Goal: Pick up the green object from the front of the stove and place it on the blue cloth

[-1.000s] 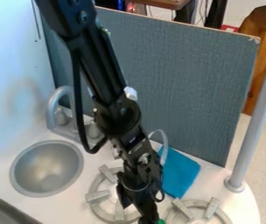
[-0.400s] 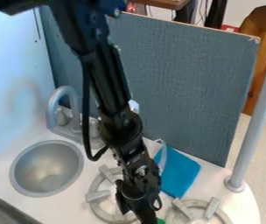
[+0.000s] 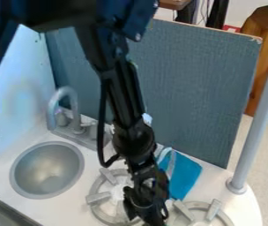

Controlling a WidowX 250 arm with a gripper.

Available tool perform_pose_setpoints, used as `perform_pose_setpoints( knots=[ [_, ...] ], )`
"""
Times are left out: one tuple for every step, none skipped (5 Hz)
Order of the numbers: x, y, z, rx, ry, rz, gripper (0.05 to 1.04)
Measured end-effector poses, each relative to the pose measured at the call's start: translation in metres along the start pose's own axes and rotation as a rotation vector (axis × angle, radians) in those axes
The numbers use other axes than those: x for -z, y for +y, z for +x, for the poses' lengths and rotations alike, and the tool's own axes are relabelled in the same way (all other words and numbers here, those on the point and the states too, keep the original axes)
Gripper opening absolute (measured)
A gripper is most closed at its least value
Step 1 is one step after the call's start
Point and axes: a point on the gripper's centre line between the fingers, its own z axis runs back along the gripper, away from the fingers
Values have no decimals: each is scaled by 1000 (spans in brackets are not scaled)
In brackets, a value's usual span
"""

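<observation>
The claw hangs down at the bottom edge of the view, between two round burners. How far open it is, and whether it has hold of anything, I cannot tell. The left burner, a gray ring with raised bars, is just beside it, partly behind the arm. The right burner is just beside its other side. Above the claw and a little to its right, a blue cloth lies flat on the white table. Farther off to the claw's left is a round metal sink, with a gray faucet up beyond it.
</observation>
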Motion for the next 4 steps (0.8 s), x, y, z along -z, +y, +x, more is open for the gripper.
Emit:
perform_pose_setpoints(
  knots=[
    [4,0,4,-16,-12,4,1009],
    [4,0,7,-32,-25,8,1007],
    [13,-5,1,-27,-11,1,982],
    [16,-6,2,-38,-23,-6,930]
  ],
)
